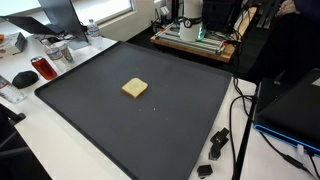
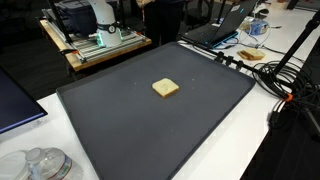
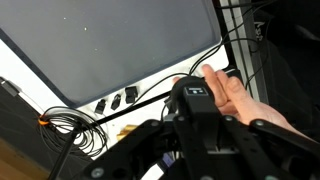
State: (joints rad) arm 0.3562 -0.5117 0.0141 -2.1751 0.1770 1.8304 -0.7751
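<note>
**Claw closed on a black object beside a bare hand, high over the mat**

In the wrist view the claw [image 3: 195,88] rises from the bottom edge as a dark block, and its fingers are not fully shut. A black object shows between them. A person's bare hand [image 3: 236,100] lies against the claw's right side, with the fingertips touching the black housing. Whether the hand is pinched or only rests there cannot be told. The claw does not appear in either exterior view.

Just beyond the claw, a bundle of black cables [image 3: 70,128] coils on the white counter [image 3: 30,85]. One strand runs past three small black clips [image 3: 115,100] that lie close to the edge of the mat. In an exterior view the same clips [image 1: 217,143] sit on the counter just off the mat's corner.

The large dark mat [image 3: 120,40] fills the upper part of the wrist view. In both exterior views a slice of bread [image 1: 134,89] [image 2: 166,88] lies flat near the middle of the mat [image 1: 90,115] [image 2: 120,125]. It is alone there and well apart from the clips. An open dark laptop [image 2: 14,100] rests on the counter [image 2: 250,135] beside the mat.
</note>
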